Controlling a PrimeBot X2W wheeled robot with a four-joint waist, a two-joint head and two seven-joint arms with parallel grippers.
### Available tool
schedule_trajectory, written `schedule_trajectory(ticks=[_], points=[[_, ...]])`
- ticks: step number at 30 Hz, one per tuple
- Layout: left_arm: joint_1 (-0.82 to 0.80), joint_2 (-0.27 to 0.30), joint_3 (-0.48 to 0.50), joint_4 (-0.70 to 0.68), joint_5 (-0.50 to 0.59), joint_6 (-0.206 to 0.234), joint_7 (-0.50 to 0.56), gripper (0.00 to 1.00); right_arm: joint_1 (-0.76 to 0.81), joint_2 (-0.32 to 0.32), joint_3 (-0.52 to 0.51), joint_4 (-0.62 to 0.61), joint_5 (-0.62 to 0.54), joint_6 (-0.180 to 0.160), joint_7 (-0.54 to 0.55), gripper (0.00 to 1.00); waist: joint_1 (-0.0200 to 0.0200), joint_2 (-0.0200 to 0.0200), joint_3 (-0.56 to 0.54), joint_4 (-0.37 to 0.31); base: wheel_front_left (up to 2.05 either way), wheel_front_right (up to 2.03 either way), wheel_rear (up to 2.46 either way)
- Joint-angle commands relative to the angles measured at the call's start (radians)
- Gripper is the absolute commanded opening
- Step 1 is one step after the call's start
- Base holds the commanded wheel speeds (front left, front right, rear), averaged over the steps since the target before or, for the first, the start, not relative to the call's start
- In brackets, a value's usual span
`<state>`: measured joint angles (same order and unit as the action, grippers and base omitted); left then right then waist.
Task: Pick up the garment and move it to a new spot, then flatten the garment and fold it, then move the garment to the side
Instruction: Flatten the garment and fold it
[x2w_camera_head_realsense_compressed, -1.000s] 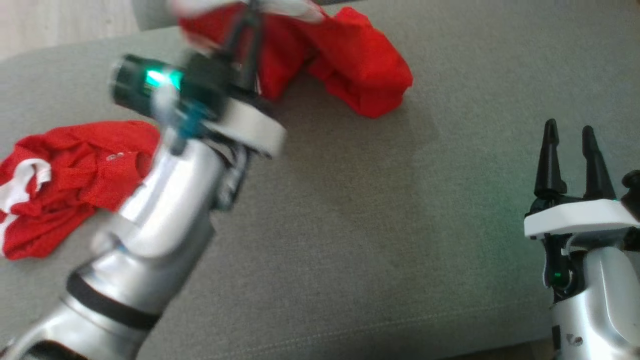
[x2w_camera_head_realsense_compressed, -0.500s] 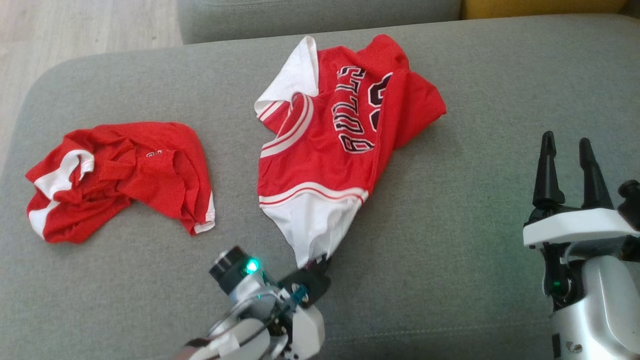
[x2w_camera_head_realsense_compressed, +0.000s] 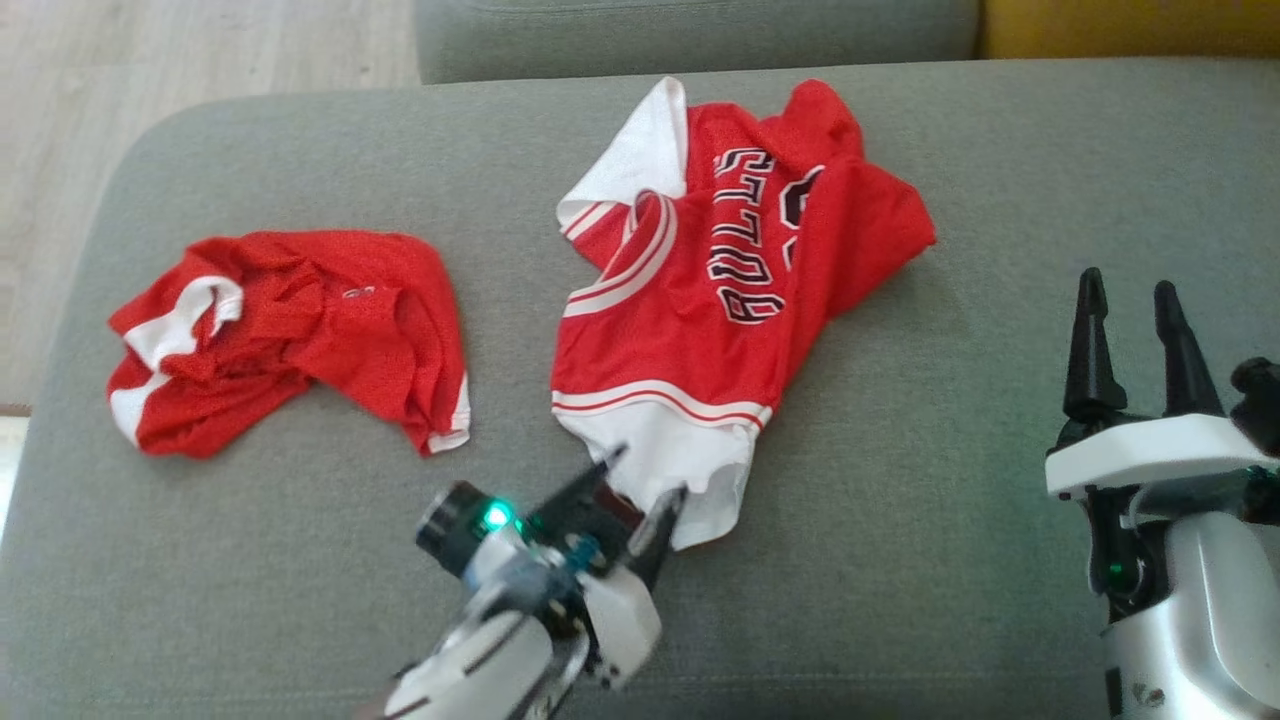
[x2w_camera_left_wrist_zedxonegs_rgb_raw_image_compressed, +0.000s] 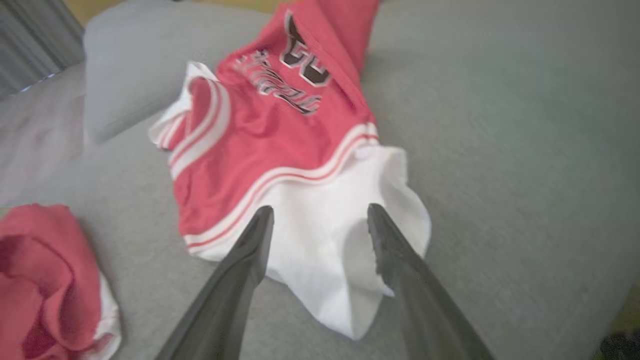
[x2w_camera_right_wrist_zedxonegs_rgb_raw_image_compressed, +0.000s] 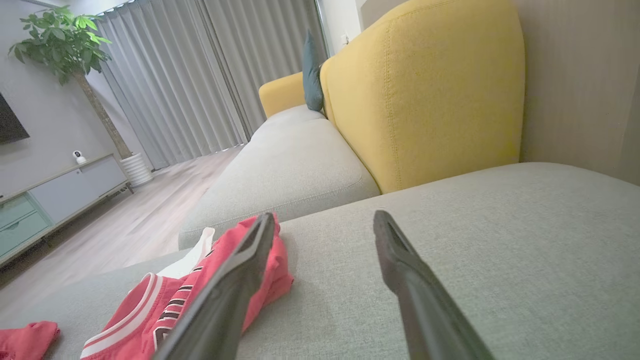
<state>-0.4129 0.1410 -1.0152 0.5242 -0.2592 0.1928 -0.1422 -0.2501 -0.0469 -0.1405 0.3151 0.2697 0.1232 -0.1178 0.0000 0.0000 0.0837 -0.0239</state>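
The garment (x2w_camera_head_realsense_compressed: 720, 300) is a red jersey with white panels and dark lettering, lying crumpled lengthwise on the middle of the grey sofa cushion (x2w_camera_head_realsense_compressed: 950, 450). My left gripper (x2w_camera_head_realsense_compressed: 650, 472) stands open at its near white end, fingers on either side of the cloth and gripping nothing. In the left wrist view the white end of the garment (x2w_camera_left_wrist_zedxonegs_rgb_raw_image_compressed: 260, 135) lies between and beyond the spread fingers of the left gripper (x2w_camera_left_wrist_zedxonegs_rgb_raw_image_compressed: 320, 210). My right gripper (x2w_camera_head_realsense_compressed: 1128, 285) hovers open and empty at the cushion's right side. In the right wrist view the right gripper (x2w_camera_right_wrist_zedxonegs_rgb_raw_image_compressed: 325, 216) points past the garment (x2w_camera_right_wrist_zedxonegs_rgb_raw_image_compressed: 125, 312).
A second red and white garment (x2w_camera_head_realsense_compressed: 300, 320) lies bunched at the cushion's left. Wooden floor (x2w_camera_head_realsense_compressed: 150, 60) lies beyond the cushion's rounded left edge. Another grey cushion (x2w_camera_head_realsense_compressed: 700, 30) sits behind, and a yellow backrest (x2w_camera_right_wrist_zedxonegs_rgb_raw_image_compressed: 425, 100) rises at the far right.
The left arm pulled the jersey from the far side toward me, laid it out, then opened and let go of its white end. The head view shifted. The right gripper moved slightly, staying open.
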Motion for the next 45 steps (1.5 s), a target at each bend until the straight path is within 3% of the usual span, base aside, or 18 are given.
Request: schedule_trajectory(ticks=[1, 6, 12, 27, 28, 30, 37, 45], points=[[-0.04, 0.0, 0.056, -0.038, -0.016, 0.018, -0.026, 1.0, -0.015, -0.003, 0.023, -0.034, -0.009, 0.008, 0.007, 1.0, 0.0, 0.0, 0.0, 0.014, 0.0, 0.0, 0.0], [-0.027, -0.013, 0.169, -0.132, -0.093, 0.071, -0.093, 1.0, -0.043, -0.003, 0.016, -0.015, -0.011, 0.008, 0.04, 1.0, 0.0, 0.0, 0.005, 0.057, 0.0, 0.0, 0.0], [0.013, -0.014, 0.26, -0.264, -0.128, 0.101, -0.117, 1.0, -0.152, -0.003, 0.005, 0.09, 0.001, 0.008, 0.111, 1.0, 0.0, 0.0, 0.046, 0.124, 0.0, 0.0, 0.0], [0.04, -0.044, 0.311, -0.313, -0.101, 0.073, -0.119, 1.0, -0.394, -0.011, -0.203, 0.427, -0.155, 0.008, 0.182, 1.0, 0.0, 0.0, 0.136, 0.251, 0.0, 0.0, 0.0], [0.043, -0.046, 0.315, -0.313, -0.098, 0.072, -0.119, 1.0, -0.402, -0.012, -0.212, 0.444, -0.166, 0.008, 0.179, 0.89, 0.0, 0.0, 0.136, 0.254, 0.0, 0.0, 0.0], [0.049, -0.049, 0.325, -0.313, -0.094, 0.068, -0.119, 1.0, -0.416, -0.014, -0.229, 0.47, -0.193, 0.008, 0.166, 0.0, 0.0, 0.0, 0.135, 0.255, 0.0, 0.0, 0.0], [0.064, -0.059, 0.352, -0.309, -0.078, 0.053, -0.119, 1.0, -0.44, -0.038, -0.222, 0.467, -0.339, 0.008, 0.068, 0.0, 0.0, 0.0, 0.109, 0.221, 0.0, 0.0, 0.0], [0.09, -0.072, 0.366, -0.3, -0.071, 0.032, -0.12, 1.0, -0.363, -0.126, -0.056, 0.333, -0.599, 0.008, 0.011, 0.0, 0.0, 0.0, 0.056, 0.164, 0.0, 0.0, 0.0]])
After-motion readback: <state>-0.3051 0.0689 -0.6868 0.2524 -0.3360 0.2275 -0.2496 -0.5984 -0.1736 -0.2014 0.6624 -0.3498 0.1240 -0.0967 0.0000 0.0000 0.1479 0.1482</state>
